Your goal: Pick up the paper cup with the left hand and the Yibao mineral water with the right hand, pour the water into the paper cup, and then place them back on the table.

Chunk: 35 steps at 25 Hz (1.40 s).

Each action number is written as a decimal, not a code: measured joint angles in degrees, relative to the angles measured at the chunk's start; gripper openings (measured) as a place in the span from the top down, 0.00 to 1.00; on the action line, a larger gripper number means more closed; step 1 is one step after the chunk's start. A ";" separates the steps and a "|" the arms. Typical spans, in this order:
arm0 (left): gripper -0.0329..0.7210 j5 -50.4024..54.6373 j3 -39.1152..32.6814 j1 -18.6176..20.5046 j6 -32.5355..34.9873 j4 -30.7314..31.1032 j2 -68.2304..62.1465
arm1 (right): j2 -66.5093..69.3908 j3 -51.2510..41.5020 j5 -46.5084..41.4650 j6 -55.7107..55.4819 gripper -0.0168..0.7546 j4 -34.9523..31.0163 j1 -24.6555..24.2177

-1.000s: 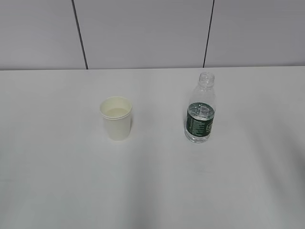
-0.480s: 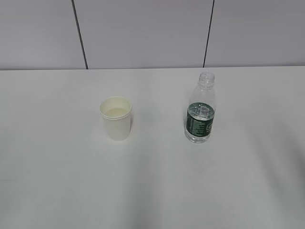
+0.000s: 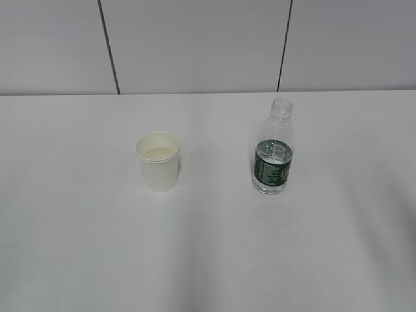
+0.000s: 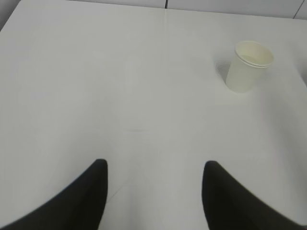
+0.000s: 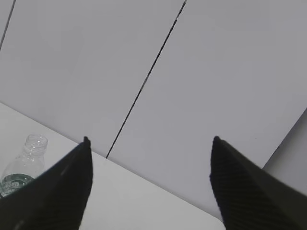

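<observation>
Looking first from the exterior camera, we see the small cream-white paper cup standing upright on the wide plain white desk, with the small clear ribbed Yibao mineral water bottle with its dark green label band upright and capless well apart to its right. Neither arm shows in this view. A pale level inside the cup may be water, though we cannot be sure from this angle.

From the left wrist camera, we find the left hand with its two black fingers spread apart and nothing between them, hovering over bare desk; the cup sits far off toward the upper right, out of line with the gap. The bottle does not show here.

From the right wrist camera, the right hand likewise stands wide apart and empty, aimed mostly at the grey wall panels; only the bottle's neck and shoulder peek in at the lower left, and the cup is absent.

We judge that any fresh approach risks clipping a rim or neck sideways, since both hands point away from their targets; a tipped capless bottle would spill.
</observation>
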<state>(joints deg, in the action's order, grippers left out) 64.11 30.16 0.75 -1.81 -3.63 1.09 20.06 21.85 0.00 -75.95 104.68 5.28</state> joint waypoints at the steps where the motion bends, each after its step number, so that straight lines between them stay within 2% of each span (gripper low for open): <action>1: 0.43 0.00 0.00 0.00 0.00 0.00 0.00 | 0.00 0.00 0.00 0.00 0.21 0.00 0.00; 27: 0.48 0.00 0.00 0.00 0.00 0.05 0.00 | 0.00 0.00 0.00 0.00 0.21 0.00 0.00; 35: 0.53 0.00 0.00 0.00 0.00 0.05 0.00 | 0.00 0.00 0.00 0.00 0.21 0.00 0.00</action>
<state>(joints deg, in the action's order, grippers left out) 64.11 30.16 0.75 -1.81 -3.58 1.09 20.06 21.85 0.00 -75.95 104.68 5.28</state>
